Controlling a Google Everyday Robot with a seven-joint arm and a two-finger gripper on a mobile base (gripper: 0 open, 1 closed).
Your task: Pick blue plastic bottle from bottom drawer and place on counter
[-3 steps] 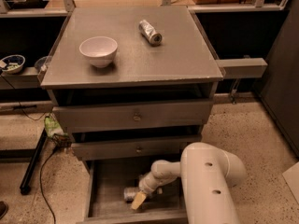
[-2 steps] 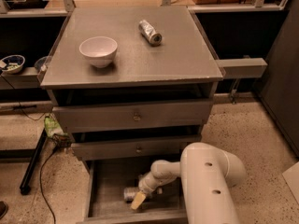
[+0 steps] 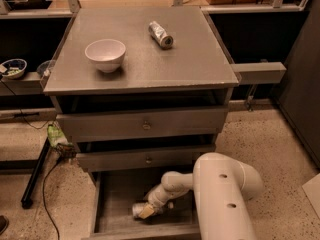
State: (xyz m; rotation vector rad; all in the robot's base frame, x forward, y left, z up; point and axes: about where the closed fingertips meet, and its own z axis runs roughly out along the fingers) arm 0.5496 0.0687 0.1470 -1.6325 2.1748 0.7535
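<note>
The blue plastic bottle (image 3: pixel 136 210) is lying on its side on the floor of the bottom drawer (image 3: pixel 117 191), toward the front and a little left of the middle; only its pale, greyish end and its cap end are showing. The gripper (image 3: pixel 147 212) is reaching down into the drawer and sitting with its fingers around the bottle's middle, covering part of it. The bottom drawer is standing pulled out, its flat grey floor lying open to view. The counter (image 3: pixel 195 59), a flat grey square top with a lighter edge, is sitting well above the drawer.
</note>
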